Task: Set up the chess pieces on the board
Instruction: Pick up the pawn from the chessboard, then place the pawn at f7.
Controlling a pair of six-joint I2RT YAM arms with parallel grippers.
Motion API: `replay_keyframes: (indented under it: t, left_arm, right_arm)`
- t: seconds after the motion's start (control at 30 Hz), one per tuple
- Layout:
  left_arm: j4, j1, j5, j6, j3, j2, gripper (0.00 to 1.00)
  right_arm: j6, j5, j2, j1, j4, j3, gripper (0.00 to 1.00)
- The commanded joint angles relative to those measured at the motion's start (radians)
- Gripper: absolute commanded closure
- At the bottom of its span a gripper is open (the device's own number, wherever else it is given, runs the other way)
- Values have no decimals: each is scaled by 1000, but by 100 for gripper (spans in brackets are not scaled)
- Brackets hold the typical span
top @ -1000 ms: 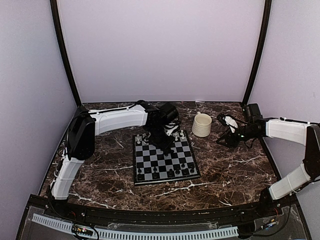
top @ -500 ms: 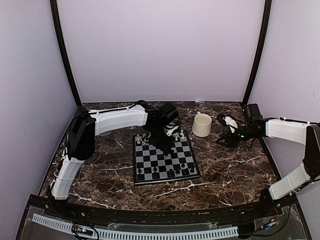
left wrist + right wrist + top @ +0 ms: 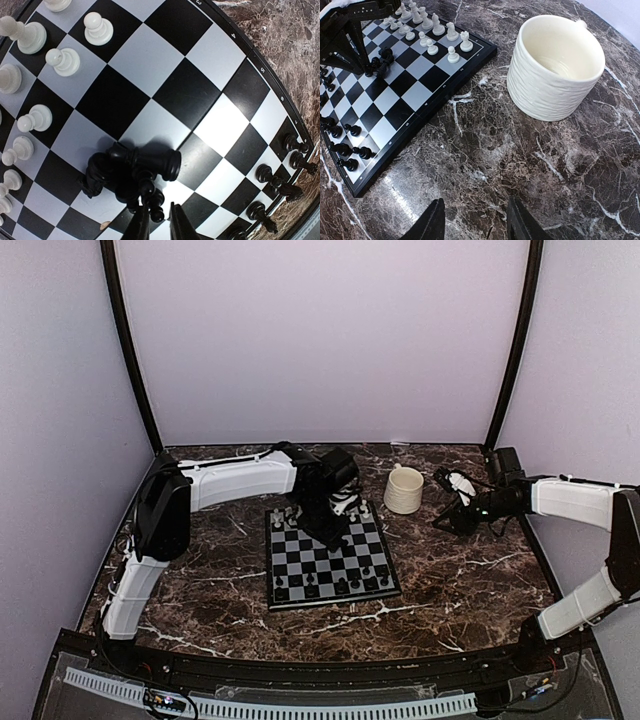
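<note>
The checkered board lies at the table's middle. White pieces stand along its far edge and black pieces along its near edge. In the left wrist view the board holds several black pieces lying in a heap, and white pawns stand at the left. My left gripper hangs over this heap, its jaws a narrow gap apart around a black pawn; a sliver of gap shows beside the pawn. My right gripper is open and empty over bare marble, right of the board.
A cream mug stands right of the board's far corner and looks empty in the right wrist view. Black posts and lilac walls close in the table on three sides. The left arm reaches across the far left.
</note>
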Motion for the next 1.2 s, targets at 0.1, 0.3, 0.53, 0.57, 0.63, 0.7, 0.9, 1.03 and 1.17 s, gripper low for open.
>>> replay_keyframes:
  t: [0.1, 0.3, 0.53, 0.57, 0.63, 0.7, 0.9, 1.03, 1.17]
  left_arm:
    - [-41, -9, -1, 1, 17, 1, 86]
    - [-57, -21, 1, 11, 28, -9, 90]
    - [-61, -56, 41, 26, 30, -26, 91]
    - [-61, -63, 43, 27, 30, -25, 91]
    - [-56, -70, 61, 26, 26, -26, 91]
    - [-47, -77, 84, 23, 22, -25, 91]
    - [-23, -94, 121, 16, 18, -21, 91]
    - [-23, -97, 131, 16, 16, -17, 91]
    - [-23, -100, 132, 17, 11, -14, 91]
  right_arm:
    - [-6, 1, -2, -4, 10, -9, 57]
    - [-6, 0, -1, -3, 10, -9, 57]
    - [-6, 1, -1, -4, 10, -9, 57]
    - [-6, 0, -1, -4, 11, -9, 57]
    - [-6, 0, -1, -4, 11, -9, 57]
    - [-6, 0, 0, -3, 11, -9, 57]
    - [-6, 1, -1, -4, 11, -9, 57]
    - [-6, 0, -1, -4, 11, -9, 57]
    - [-6, 1, -2, -4, 9, -9, 57]
